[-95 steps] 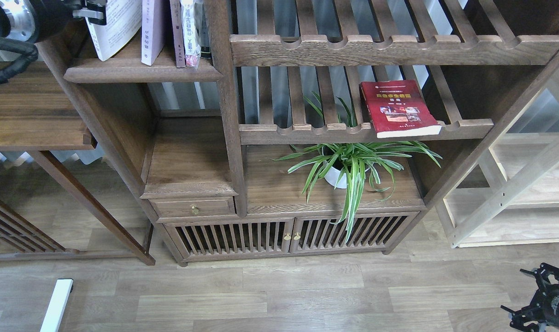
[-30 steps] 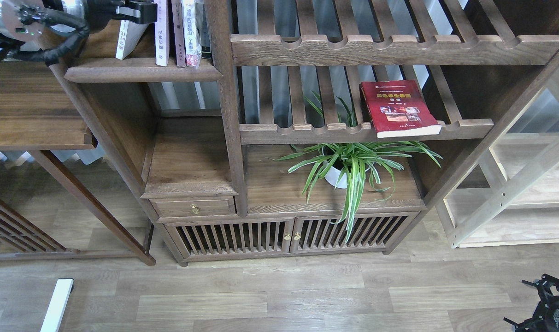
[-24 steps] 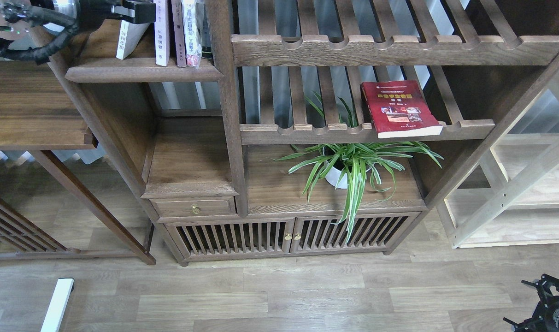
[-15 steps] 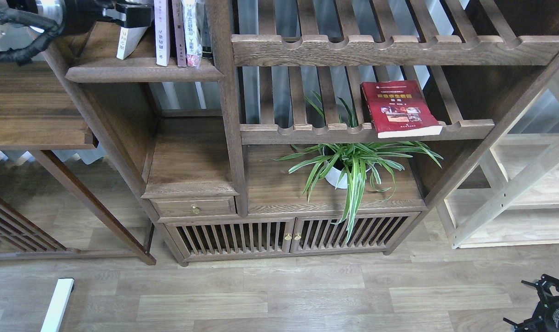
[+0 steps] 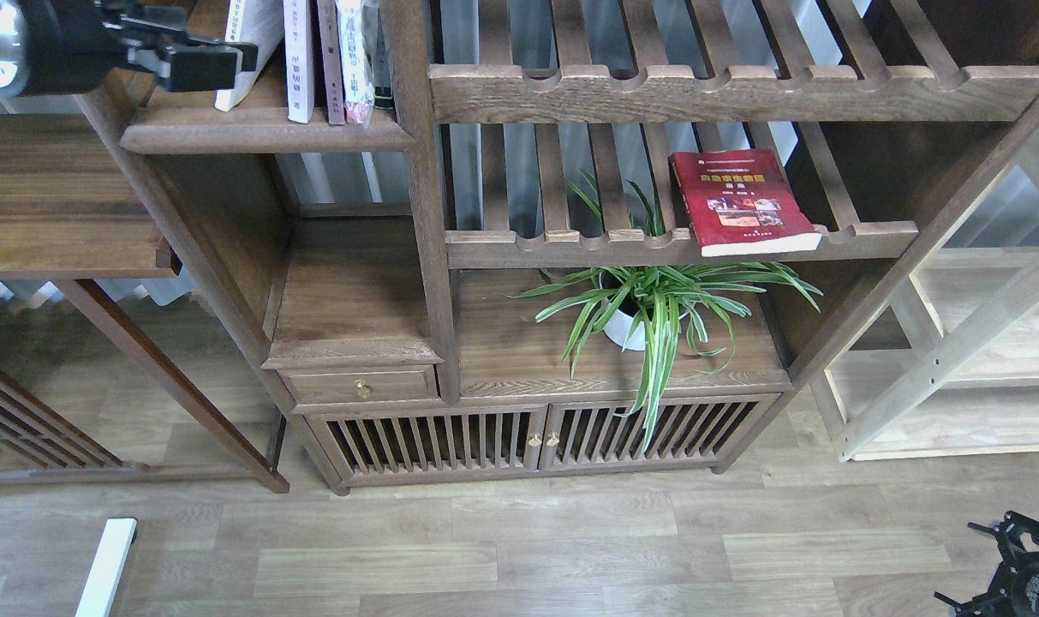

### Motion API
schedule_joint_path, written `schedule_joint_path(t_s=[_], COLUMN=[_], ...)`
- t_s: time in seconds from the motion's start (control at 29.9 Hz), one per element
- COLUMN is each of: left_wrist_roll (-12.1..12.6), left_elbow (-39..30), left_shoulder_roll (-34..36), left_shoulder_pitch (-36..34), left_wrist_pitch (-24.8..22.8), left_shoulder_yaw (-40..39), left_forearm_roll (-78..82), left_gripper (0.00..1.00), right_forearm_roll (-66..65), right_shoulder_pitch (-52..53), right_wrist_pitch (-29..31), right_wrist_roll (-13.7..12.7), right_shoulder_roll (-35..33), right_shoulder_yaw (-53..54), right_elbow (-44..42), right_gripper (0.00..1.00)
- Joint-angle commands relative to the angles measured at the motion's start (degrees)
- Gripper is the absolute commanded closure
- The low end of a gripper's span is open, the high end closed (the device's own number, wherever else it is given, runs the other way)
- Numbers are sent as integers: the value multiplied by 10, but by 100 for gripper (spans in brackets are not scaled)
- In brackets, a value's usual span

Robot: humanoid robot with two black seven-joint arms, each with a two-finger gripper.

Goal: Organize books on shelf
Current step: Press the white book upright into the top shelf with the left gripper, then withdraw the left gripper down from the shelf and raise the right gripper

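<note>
Since half a second ago, the left end effector point(image 5: 228, 58) is pulling back leftward from the white-spined book point(image 5: 247, 47), which was between its fingers and is now leaning free, its top tilted right against the lavender-white book point(image 5: 299, 60). Both are standing on the shelf point(image 5: 262, 133), the dark board with the rounded front lip, toward its right half; two more volumes point(image 5: 348, 60) are standing just beside them at the right edge against the upright post. The left end effector is hovering over the shelf's left part, its black fingers lying close together with nothing between them, tips just beside the leaning book's lower edge; whether they are touching it cannot be told.

Further right, the red book point(image 5: 742, 201) is lying flat, cover up, on the slatted rack point(image 5: 682, 248), its lower edge overhanging the scalloped front rail near the rack's right end. A spider plant point(image 5: 656, 308) in a white pot is sitting on the cabinet top below it.

At the bottom right corner, the right end effector point(image 5: 1012, 570) is hanging low over the floor, only partly in view, and its fingers are spread wide apart.
</note>
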Motion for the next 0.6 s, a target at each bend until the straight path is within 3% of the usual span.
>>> schedule_joint_path(t_s=[0.0, 0.23, 0.43, 0.57], left_wrist_roll=[0, -17, -43, -66], left_elbow=[-33, -70, -138, -146], left_shoulder_roll=[46, 102, 137, 142], left_shoulder_pitch=[15, 82, 149, 219], left_wrist_pitch=[-51, -137, -148, -147], left_shoulder_yaw=[2, 2, 2, 2], left_forearm_roll=[1, 3, 30, 82], left_gripper=[13, 12, 11, 11], right_forearm_roll=[-1, -2, -3, -8], right_shoulder_pitch=[-4, -7, -7, -7], right_wrist_pitch=[0, 0, -1, -5], right_wrist_roll=[0, 0, 0, 0], right_shoulder_roll=[0, -2, -3, -3], right_shoulder_yaw=[0, 0, 0, 1], right_elbow=[0, 0, 0, 0], right_gripper=[0, 0, 0, 0])
